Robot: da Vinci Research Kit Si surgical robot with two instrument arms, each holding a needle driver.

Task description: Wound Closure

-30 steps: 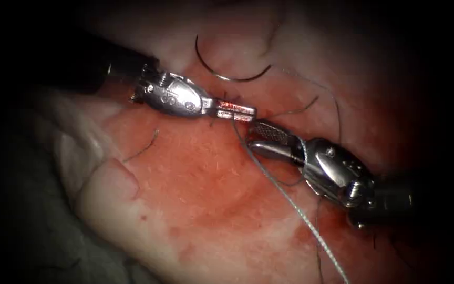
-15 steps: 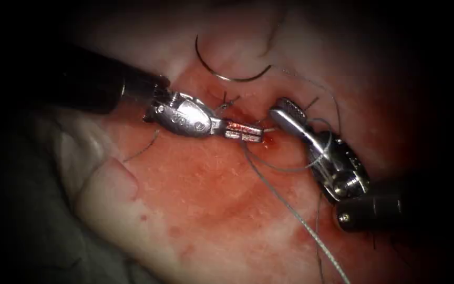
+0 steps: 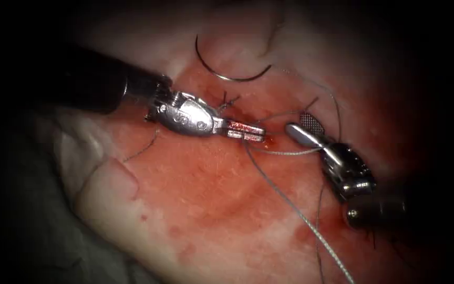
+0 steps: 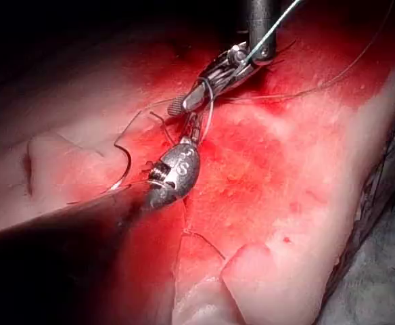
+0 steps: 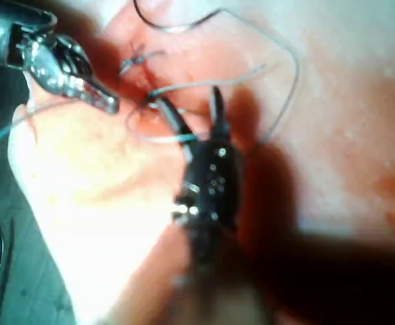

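The curved needle [image 3: 227,76] lies free on the tissue [image 3: 185,179] behind both tools, held by neither and not in the tissue; it also shows as the needle [image 4: 122,154] and the needle [image 5: 164,26]. My left tool [image 3: 261,135] is shut on the thread [image 3: 290,202] at the cut, and the thread runs down to the right. My right tool [image 3: 296,122] stands open just right of it with nothing between its jaws. A strand of thread [image 3: 285,152] runs across from the left tool's tip to the right tool. The left tool [image 4: 192,130] and right tool [image 5: 194,112] show close up.
A tied stitch with short tails [image 3: 227,101] sits just behind the left tool. A loose thread end [image 3: 143,148] lies on the tissue's left side. Red fluid [image 3: 227,184] covers the tissue around the cut. The tissue's pale edge [image 3: 106,184] drops off at the lower left.
The right tool has swung away from under the left tool's tip to the right, carrying a strand of thread with it. The left tool shifted slightly right and still holds the thread.
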